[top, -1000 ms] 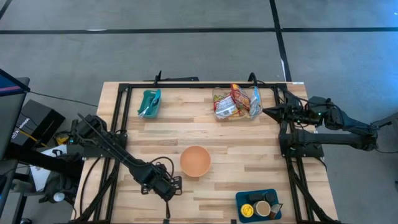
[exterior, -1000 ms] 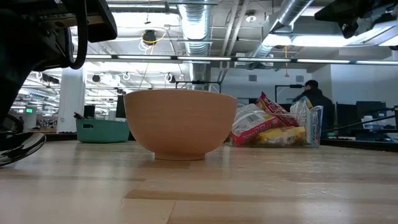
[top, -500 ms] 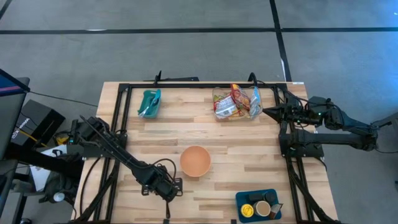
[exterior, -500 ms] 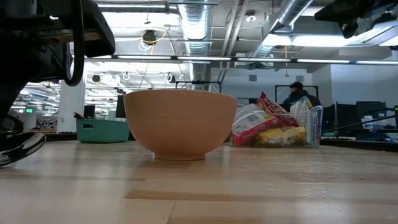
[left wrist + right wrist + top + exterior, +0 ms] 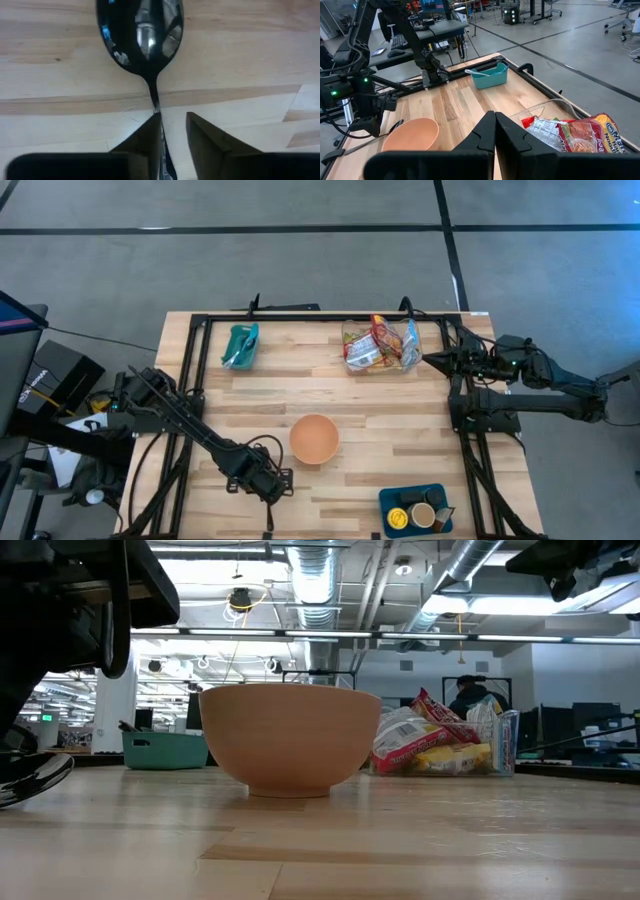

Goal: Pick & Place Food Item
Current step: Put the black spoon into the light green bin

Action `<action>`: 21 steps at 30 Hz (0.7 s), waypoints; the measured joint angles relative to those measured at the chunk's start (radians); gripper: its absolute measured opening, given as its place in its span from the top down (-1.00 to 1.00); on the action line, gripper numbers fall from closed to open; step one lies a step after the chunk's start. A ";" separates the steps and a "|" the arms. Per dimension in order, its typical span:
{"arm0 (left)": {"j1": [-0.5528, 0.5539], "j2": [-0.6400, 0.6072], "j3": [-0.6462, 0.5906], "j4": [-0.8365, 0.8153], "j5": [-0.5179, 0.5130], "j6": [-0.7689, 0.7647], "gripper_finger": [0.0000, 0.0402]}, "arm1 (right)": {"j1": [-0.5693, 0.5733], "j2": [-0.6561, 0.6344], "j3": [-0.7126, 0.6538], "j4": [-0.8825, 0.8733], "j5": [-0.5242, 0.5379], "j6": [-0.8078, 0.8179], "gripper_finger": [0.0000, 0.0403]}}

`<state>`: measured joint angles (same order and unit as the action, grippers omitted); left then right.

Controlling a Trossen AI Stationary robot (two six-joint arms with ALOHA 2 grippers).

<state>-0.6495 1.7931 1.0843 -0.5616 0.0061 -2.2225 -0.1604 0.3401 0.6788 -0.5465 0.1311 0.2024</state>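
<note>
My left pincer [image 5: 272,485] hung low over the counter [image 5: 400,410] near its front edge, just left of the bowl [image 5: 314,438]. Its fingers [image 5: 145,137] stood slightly apart, one on each side of the thin handle of a dark spoon [image 5: 141,40] that lay flat on the wood. One finger was right against the handle, the other showed a gap, so I could not tell whether I was pinching it.

My right pincer [image 5: 432,360] waited above the counter's right edge, toward the back, with its fingers [image 5: 487,132] pressed together on nothing.

The food packets [image 5: 378,345] sat in a clear container at the back edge, right of the middle, near that waiting pincer. The bowl stood upright in the middle of the counter, nearer the front edge. A teal tray [image 5: 240,345] with a light utensil in it sat near the back left corner. A blue tray [image 5: 415,510] holding small cups sat at the front edge toward the right corner.
</note>
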 joint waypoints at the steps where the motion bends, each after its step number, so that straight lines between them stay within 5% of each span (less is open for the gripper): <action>1: 0.000 0.000 0.000 -0.004 0.000 -0.007 0.55 | 0.000 0.000 0.000 0.000 0.000 0.000 1.00; 8: 0.012 0.000 0.000 -0.052 0.003 -0.017 0.29 | 0.000 0.000 0.000 0.000 0.000 0.000 1.00; 21: 0.017 0.004 0.000 -0.050 0.009 -0.016 0.25 | 0.000 0.000 0.000 0.000 0.000 0.000 1.00</action>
<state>-0.6327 1.7969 1.0840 -0.6113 0.0147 -2.2383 -0.1604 0.3401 0.6788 -0.5465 0.1314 0.2024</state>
